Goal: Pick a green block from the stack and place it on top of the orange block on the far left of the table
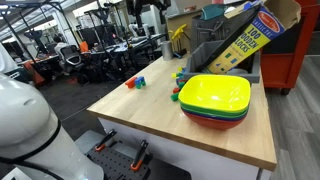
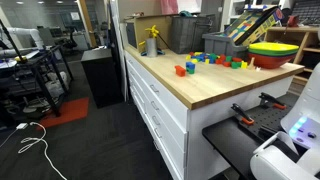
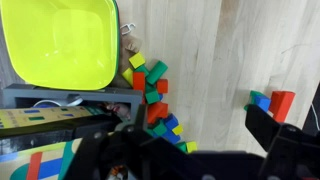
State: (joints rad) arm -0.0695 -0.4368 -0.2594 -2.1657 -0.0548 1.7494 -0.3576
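Claw: the gripper shows at the top of an exterior view and in the wrist view, as dark fingers coming in from the lower edge; they are spread wide with nothing between them, high above the table.
Stack: a loose cluster of small cubes in green, red, yellow and blue, lying on the wood just beside the bowls.
Green block: one bright green cube sits near the upper end of that cluster, touching its neighbours.
Orange block: a lone orange-red cube, well apart from the cluster, nothing on top of it; a blue cube is just beside it.
Bowls: a nested pile, yellow bowl uppermost.
Box: a printed wood-blocks carton leans behind the bowls in an exterior view.
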